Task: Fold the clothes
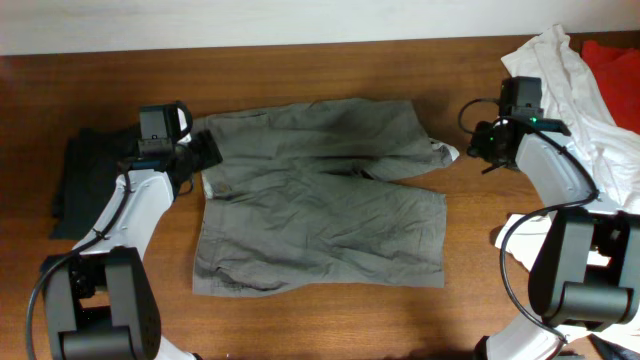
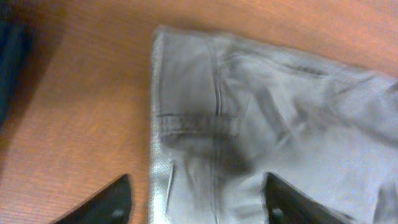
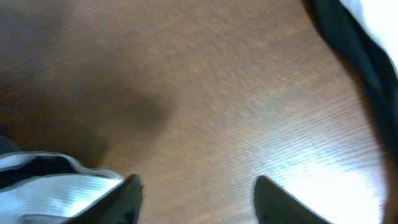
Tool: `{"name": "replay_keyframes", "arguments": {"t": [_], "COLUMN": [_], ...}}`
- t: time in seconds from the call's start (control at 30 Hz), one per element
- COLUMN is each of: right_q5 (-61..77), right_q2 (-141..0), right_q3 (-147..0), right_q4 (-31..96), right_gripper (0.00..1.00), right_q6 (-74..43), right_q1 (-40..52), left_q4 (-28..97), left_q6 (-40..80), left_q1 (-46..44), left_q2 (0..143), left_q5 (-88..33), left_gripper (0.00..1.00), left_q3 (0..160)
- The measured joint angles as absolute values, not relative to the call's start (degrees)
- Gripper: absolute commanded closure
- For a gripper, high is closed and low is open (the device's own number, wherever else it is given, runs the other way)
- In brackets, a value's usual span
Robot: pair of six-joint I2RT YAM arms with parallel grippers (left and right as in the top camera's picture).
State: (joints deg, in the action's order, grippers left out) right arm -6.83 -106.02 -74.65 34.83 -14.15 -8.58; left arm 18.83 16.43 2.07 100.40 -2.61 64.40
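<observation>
The grey-olive shorts (image 1: 320, 205) lie spread flat in the middle of the table, waistband to the left and legs to the right. My left gripper (image 1: 200, 152) is open over the waistband's upper left corner. The left wrist view shows the waistband and a belt loop (image 2: 186, 124) between its open fingers (image 2: 196, 202). My right gripper (image 1: 482, 148) is open and empty over bare wood, just right of a pale striped bit of fabric (image 1: 446, 153) at the shorts' upper right. That bit also shows in the right wrist view (image 3: 56, 186), beside the open fingers (image 3: 196, 199).
A dark garment (image 1: 75, 185) lies at the far left, also seen in the left wrist view (image 2: 9, 68). A white garment (image 1: 580, 90) and a red cloth (image 1: 612, 55) are piled at the back right. The table's back edge (image 1: 300, 45) meets a white wall.
</observation>
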Motion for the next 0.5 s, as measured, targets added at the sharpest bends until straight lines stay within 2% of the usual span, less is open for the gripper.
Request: {"name": "replay_keyframes", "arguments": {"t": [0.1,0.33,0.5], "right_q5": [-6.7,2.1,11.9], "right_q2": [-106.0,-106.0,-106.0], "right_q3": [-74.7,-74.7,-74.7], "right_q4": [38.0,49.6,58.6], "right_gripper": [0.33,0.28,0.27], "right_q6": [-14.5,-12.3,-7.9], "right_q1": [-8.6,-8.6,-8.6], "left_q4": [25.6,44.3,51.9], "left_q6": [16.4,16.4,16.4], "left_q1": [2.0,2.0,2.0], "left_q2": [100.4,100.4,100.4], "left_q5": [-1.4,-0.6,-0.6], "left_gripper": [0.18,0.17,0.17], "left_q3": [64.4,64.4,64.4]}}
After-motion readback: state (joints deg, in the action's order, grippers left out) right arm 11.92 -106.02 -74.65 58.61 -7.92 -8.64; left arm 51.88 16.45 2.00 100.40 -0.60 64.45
